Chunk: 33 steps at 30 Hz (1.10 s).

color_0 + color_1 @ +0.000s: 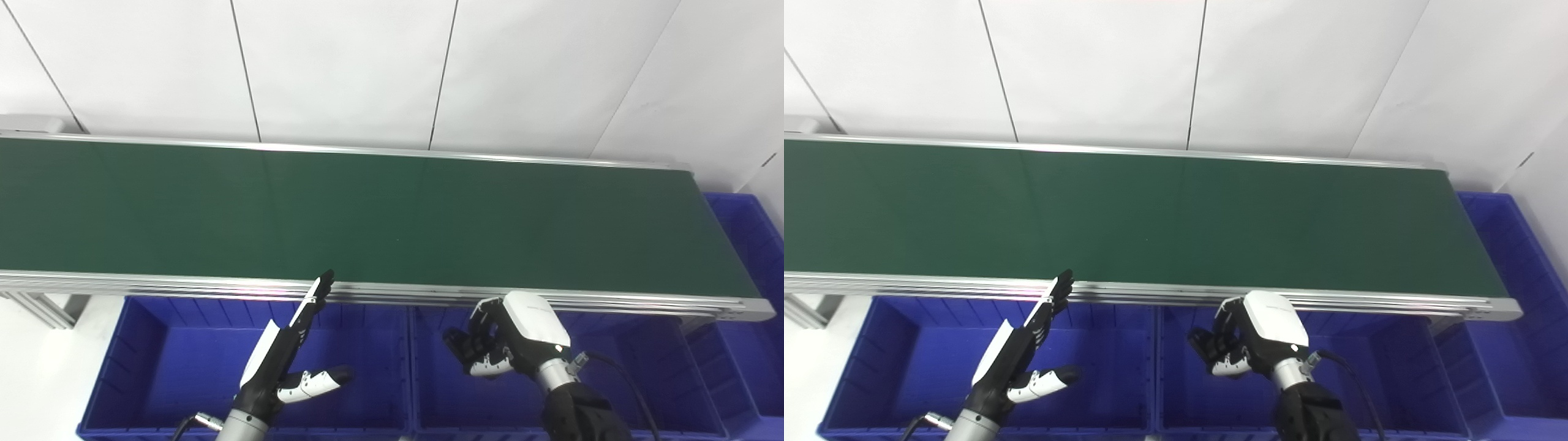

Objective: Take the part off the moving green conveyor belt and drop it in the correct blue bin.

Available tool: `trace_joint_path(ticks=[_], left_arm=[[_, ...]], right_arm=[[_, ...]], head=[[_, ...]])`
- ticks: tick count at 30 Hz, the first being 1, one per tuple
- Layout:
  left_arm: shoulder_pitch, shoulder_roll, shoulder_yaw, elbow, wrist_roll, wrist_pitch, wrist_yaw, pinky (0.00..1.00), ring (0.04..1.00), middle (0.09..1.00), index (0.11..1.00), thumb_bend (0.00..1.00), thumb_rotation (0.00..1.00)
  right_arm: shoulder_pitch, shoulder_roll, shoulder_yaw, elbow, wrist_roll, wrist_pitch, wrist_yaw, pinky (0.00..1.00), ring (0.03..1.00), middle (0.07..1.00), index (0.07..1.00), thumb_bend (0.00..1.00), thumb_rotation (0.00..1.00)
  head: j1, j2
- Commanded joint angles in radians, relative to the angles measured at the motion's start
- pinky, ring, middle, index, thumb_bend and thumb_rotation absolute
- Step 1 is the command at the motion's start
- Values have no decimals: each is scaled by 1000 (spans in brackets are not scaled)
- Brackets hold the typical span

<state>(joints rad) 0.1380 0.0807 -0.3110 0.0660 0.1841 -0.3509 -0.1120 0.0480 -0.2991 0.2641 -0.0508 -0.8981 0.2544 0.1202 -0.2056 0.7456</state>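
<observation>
Running left to right across both views, the green conveyor belt (367, 211) shows only bare dark surface w/ silver rails; can't spot a part on it. Left hand (288, 349) is wide open, fingers straight, thumb out, holding nothing, over the left blue bin (141, 343). Right hand (508, 337) is curled over the middle blue bin (643, 361); can't tell if it grips anything. Another blue bin (750, 245) sits at belt's right end.

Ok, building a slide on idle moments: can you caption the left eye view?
Bare green conveyor belt; left hand open and right hand curled over the blue bins.
</observation>
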Motion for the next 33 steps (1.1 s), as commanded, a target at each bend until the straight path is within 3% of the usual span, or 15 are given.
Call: trace_joint_path(ticks=[1, 6, 9, 10, 13, 15, 22, 27, 30, 33], left_arm=[[-7, -5, 5, -24, 0, -20, -1, 974, 1000, 1000, 1000, 815, 724], [5, 2, 8, -20, 7, -33, -2, 975, 1000, 1000, 1000, 809, 722], [10, 2, 10, -12, 8, -47, 1, 973, 1000, 1000, 1000, 809, 717], [11, 1, 10, -12, 17, -47, 5, 976, 1000, 1000, 1000, 810, 719], [14, -1, 12, -1, 10, -60, 5, 982, 1000, 1000, 1000, 818, 722], [15, -3, 14, 6, 8, -66, 5, 983, 1000, 1000, 1000, 828, 725], [8, 1, 21, 17, -10, -68, -8, 997, 1000, 1000, 1000, 833, 729], [-7, 10, 22, 3, -10, -43, -29, 984, 1000, 1000, 1000, 814, 716], [-31, 8, 25, 15, -19, -53, -38, 984, 1000, 1000, 1000, 790, 698], [-47, 3, 29, 13, -25, -43, -44, 985, 1000, 1000, 1000, 779, 702]], right_arm=[[-27, -8, 4, 16, 3, -23, -25, 249, 354, 450, 541, 510, 0], [-46, 13, 28, 141, 3, -16, -66, 304, 369, 471, 554, 507, 0], [-52, 20, 40, 169, 12, 4, -45, 327, 403, 508, 511, 511, 0], [-55, 18, 46, 175, 13, 11, -31, 379, 413, 520, 504, 511, 0], [-45, 18, 58, 155, 16, 22, -12, 878, 874, 872, 844, 632, 308], [-34, 22, 57, 139, 21, 17, -25, 968, 954, 939, 901, 655, 407], [65, 73, 22, -12, 60, -33, -153, 1000, 1000, 997, 968, 723, 601], [146, 115, 12, -138, 89, -57, -223, 1000, 1000, 1000, 1000, 754, 688], [224, 195, -22, -180, 268, -168, -289, 950, 988, 1000, 999, 741, 657], [261, 238, -42, -153, 387, -273, -320, 900, 966, 997, 997, 736, 703]], head=[[0, 0], [6, -33], [7, -48], [7, -48], [7, -60], [6, -64], [7, -79], [16, -94], [25, -105], [30, -112]])
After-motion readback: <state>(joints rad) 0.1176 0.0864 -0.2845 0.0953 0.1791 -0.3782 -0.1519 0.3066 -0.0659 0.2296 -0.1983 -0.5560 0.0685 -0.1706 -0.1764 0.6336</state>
